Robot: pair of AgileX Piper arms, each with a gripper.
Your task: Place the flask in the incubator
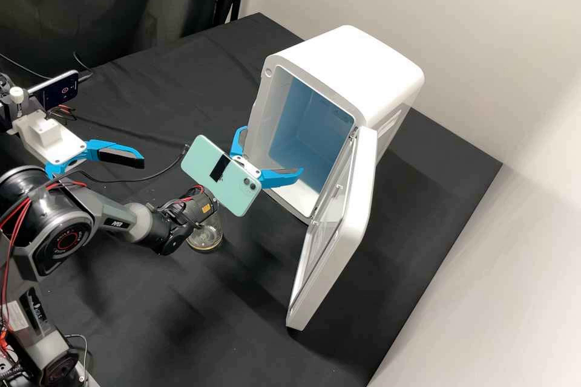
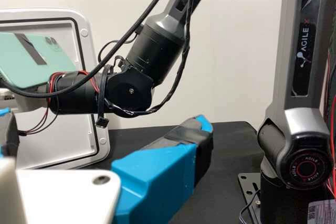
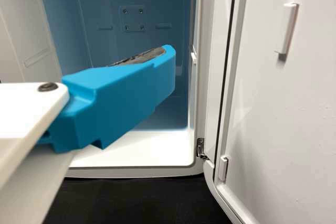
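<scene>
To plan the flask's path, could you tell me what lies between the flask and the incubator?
In the high view, bare black bench lies between the flask and the incubator; the right arm's wrist hangs above.

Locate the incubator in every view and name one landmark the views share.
High view: the incubator stands at the bench's far right, door swung open.
Left wrist view: its white panel shows behind the right arm's wrist.
Right wrist view: its blue interior lies ahead, close.
Shared landmark: the open door, beside the opening in the high and right wrist views.
</scene>
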